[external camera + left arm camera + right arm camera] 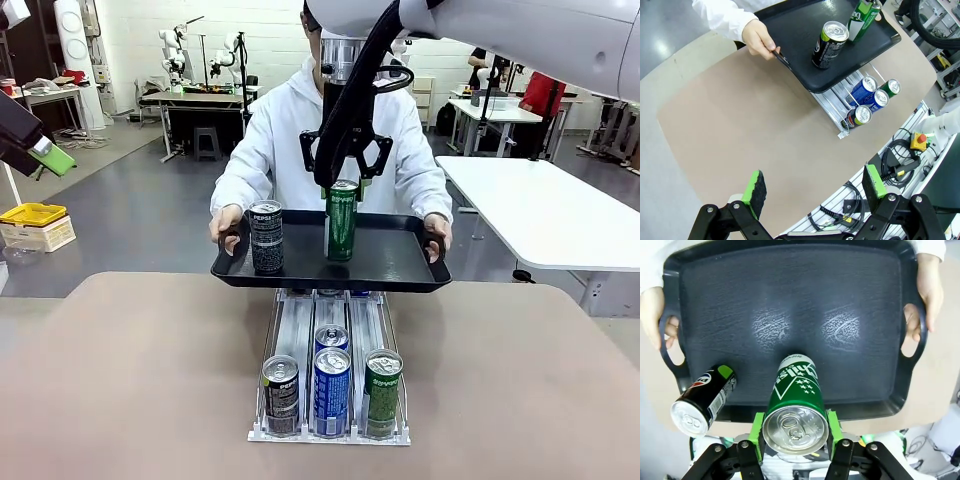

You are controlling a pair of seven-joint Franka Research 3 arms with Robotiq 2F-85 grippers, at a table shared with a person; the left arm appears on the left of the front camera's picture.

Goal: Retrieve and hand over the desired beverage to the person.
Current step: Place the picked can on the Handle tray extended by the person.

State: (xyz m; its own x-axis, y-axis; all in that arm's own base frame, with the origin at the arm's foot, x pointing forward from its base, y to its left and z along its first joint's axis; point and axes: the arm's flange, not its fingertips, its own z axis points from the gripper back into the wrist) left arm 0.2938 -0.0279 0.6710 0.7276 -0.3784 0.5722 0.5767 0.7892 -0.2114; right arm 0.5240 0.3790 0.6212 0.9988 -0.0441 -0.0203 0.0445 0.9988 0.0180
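Black tray (400, 262): 2 cans; rack (300, 335): 4; right jaws clenched on green can (341, 220), left jaws released

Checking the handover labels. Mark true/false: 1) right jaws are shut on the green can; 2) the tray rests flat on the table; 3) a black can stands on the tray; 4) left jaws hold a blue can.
1) True: the right gripper grips the green can at its top.
2) False: the person's hands hold the black tray up above the can rack.
3) True: the black can stands upright on it.
4) False: the left gripper is open and empty, above the table.
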